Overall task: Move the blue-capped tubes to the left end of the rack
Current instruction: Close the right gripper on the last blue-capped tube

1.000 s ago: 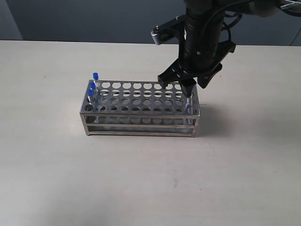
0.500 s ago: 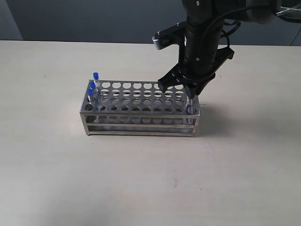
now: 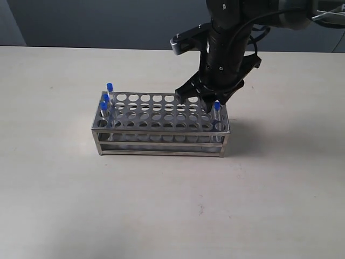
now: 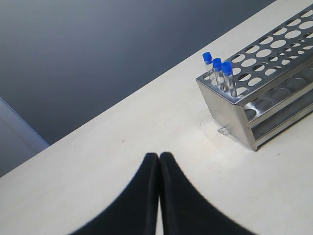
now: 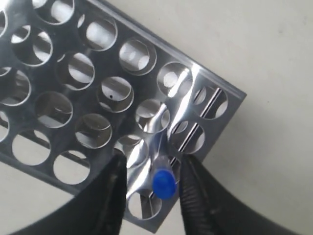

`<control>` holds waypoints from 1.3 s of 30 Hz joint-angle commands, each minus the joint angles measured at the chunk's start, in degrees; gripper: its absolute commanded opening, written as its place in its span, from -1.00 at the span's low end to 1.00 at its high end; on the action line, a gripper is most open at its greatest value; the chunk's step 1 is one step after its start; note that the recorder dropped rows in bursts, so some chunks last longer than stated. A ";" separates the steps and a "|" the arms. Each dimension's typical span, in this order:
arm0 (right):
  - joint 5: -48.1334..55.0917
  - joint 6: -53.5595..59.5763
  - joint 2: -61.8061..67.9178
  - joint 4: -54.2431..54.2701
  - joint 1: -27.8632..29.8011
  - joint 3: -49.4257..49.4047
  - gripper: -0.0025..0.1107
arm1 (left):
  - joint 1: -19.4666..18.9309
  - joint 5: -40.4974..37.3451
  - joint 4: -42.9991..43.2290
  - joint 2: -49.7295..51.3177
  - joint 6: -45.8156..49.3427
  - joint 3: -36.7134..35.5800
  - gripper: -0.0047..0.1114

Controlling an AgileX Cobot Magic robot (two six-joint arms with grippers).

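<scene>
- We judged the step in hand to be the pick-up of the last tube. Three blue-capped tubes (image 3: pixel 105 97) already stood in holes at the left end of the rack (image 3: pixel 161 131), and the fourth tube (image 3: pixel 216 107) sat at the right end.
- The right hand (image 5: pixel 154 159) hung over that end with its jaws partly apart, one on either side of the blue cap. The wrist view showed a gap beside the cap, so we read it as straddling the tube, not clamping it.
- The left hand (image 4: pixel 159 155) was closed on nothing, above the bare table (image 4: pixel 122 147) and well apart from the rack.
- The fourth tube stood cap up with its long axis close to vertical, perhaps leaning a little. We could not tell which row held it.
- The rack's long axis ran left to right in the exterior view.
- Next, we thought, the jaws had to close on the tube just under the cap, lift it straight up clear of the hole, then carry it along the rack to a free hole beside the other three.
</scene>
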State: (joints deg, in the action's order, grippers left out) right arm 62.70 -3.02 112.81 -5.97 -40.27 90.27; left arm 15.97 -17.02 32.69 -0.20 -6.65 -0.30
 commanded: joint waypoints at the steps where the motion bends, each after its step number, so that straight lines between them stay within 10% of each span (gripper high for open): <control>1: -0.74 -0.21 1.45 -1.28 0.22 -0.19 -0.56 | 0.22 0.25 -0.91 0.20 -0.28 0.30 -0.90; 13: 0.88 -0.21 2.81 -1.51 0.22 -0.19 -0.59 | 0.22 0.25 -0.91 0.20 -0.28 0.30 -0.90; 21: 6.73 -0.21 2.59 -0.37 0.22 1.62 0.03 | 0.22 0.25 -0.91 0.20 -0.28 0.30 -0.90; 32: 2.15 -0.21 2.08 -4.90 0.22 2.04 0.01 | 0.22 0.37 -0.89 0.20 -0.28 0.30 -0.90; 39: 2.10 -0.21 3.71 -4.77 0.22 2.04 -0.39 | 0.22 0.37 -0.89 0.20 -0.28 0.30 -0.90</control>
State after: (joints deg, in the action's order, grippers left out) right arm 64.17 -3.23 115.82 -10.17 -40.27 92.04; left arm 15.97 -17.02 32.69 -0.20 -6.65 -0.30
